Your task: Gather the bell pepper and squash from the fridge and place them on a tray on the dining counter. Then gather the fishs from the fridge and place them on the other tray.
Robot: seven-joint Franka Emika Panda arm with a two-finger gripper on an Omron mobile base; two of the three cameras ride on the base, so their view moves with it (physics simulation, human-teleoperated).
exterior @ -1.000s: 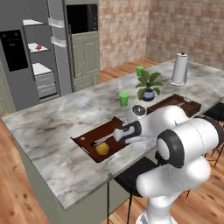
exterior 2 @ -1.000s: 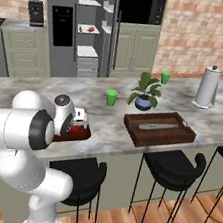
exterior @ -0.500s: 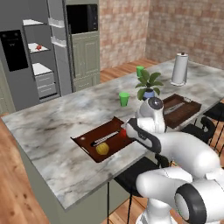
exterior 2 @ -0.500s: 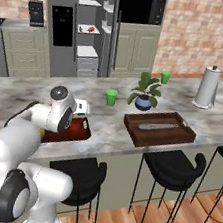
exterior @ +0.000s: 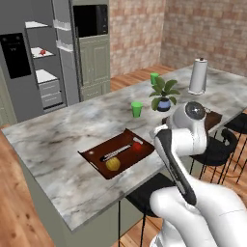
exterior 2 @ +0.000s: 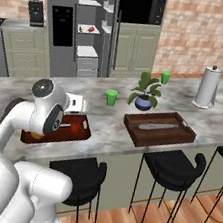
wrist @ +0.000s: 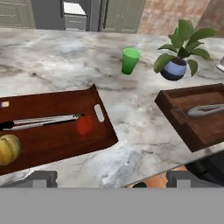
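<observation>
Two trays sit on the dining counter, one per batch. The near tray carries the squash, the bell pepper and a long dark-handled utensil lying lengthwise between them. So the vegetable half looks done to us: both pieces are inside the rim, apart from each other, neither resting on an edge.

The other tray is to the right in the hand view, past a strip of bare marble. It holds one silvery-grey utensil, lying flat along the tray's length. We see no fish on it. Our read: all the fish are still to fetch.

The gripper has its jaws spread wide with nothing between them. Its tips sit well above the counter's near edge, over the gap between the trays. The pepper is up and left of the jaws, well apart, and the squash is further left. The grey utensil is up and right, also well apart. Nothing touches the fingers.

The fridge stands across the room with one door open and shelves exposed. A small red item sits on an upper shelf, too small for us to tell what it is.

A green cup and a potted plant stand behind the trays.
</observation>
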